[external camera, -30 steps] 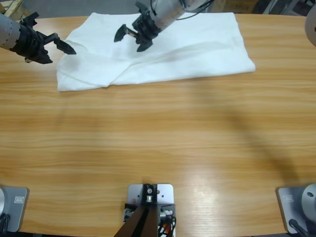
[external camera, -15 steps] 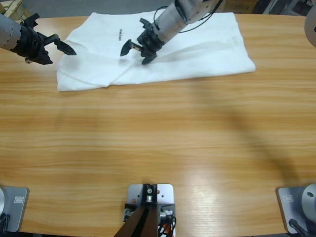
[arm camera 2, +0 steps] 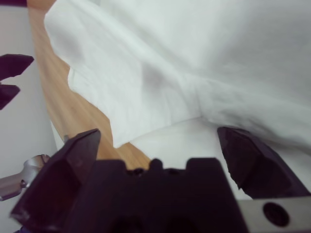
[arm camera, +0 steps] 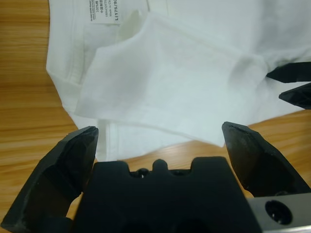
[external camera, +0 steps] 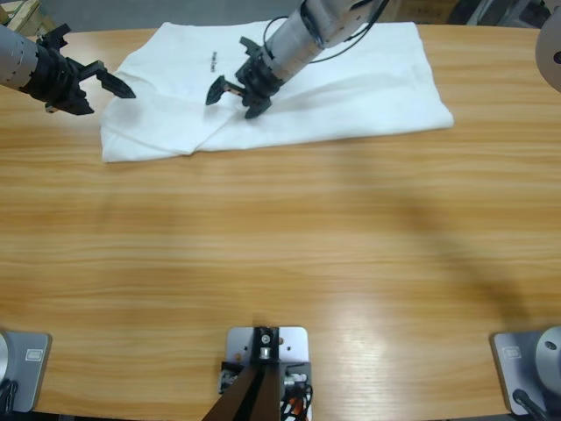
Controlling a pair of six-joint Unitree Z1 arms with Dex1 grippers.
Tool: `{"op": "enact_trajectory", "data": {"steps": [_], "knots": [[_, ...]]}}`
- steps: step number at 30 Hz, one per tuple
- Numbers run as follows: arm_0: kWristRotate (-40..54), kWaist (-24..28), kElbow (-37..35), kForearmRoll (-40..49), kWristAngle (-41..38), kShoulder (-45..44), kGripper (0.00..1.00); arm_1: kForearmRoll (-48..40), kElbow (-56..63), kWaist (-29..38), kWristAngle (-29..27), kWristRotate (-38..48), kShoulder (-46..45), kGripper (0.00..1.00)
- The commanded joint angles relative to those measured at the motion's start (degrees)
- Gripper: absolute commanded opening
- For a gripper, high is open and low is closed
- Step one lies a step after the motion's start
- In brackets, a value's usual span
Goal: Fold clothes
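- Nearest the camera, relative to the T-shirt (external camera: 289, 83), the bare wooden table (external camera: 280, 254) runs wide; the shirt lies along the table's far edge, long axis running side to side, with a folded flap at its left end.
- At the shirt's left end, the left pincer (external camera: 98, 81) hovers just off the cloth's edge, jaws wide apart and holding nothing.
- Over the shirt's left-middle, the right pincer (external camera: 232, 90) hangs just above the cloth beside the flap's crease, jaws spread, gripping nothing. It is the nearer of the two to the fabric, so I judge it better placed to pinch the flap.
- Past the right pincer, the small dark mark (external camera: 213, 60) sits nearer the shirt's far edge.
- Left wrist view alone shows a sewn label (arm camera: 104, 9) beyond the doubled flap; both wrist views show how the flap's corner lies over the layer beneath.
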Motion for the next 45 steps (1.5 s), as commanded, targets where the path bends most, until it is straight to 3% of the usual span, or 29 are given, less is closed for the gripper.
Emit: {"op": "enact_trajectory", "data": {"steps": [1,24,31,34,39,45], "knots": [[0.6,0.5,1.7,0.2,-0.4,3.6,0.996,-1.4,0.5,-0.4,-0.4,0.8,3.0,0.987],[0.5,1.1,1.4,0.2,-0.4,4.7,0.996,0.5,-5.2,-3.0,-1.2,0.5,5.5,0.987],[0.8,1.7,1.7,0.3,-0.4,2.7,0.996,4.1,-3.5,-3.2,-4.5,-2.3,-0.7,0.987],[2.7,1.7,3.9,0.3,-2.4,-1.1,0.996,2.8,5.3,-4.7,-7.9,-4.2,-9.9,0.987],[3.6,1.6,4.7,0.3,-4.9,-2.6,0.996,-10.2,32.0,-10.0,-8.2,-3.9,-26.4,0.987],[2.5,2.1,7.7,0.3,-6.8,-8.9,0.997,-19.0,52.8,-18.1,-4.1,-3.9,-37.8,0.991]]}}
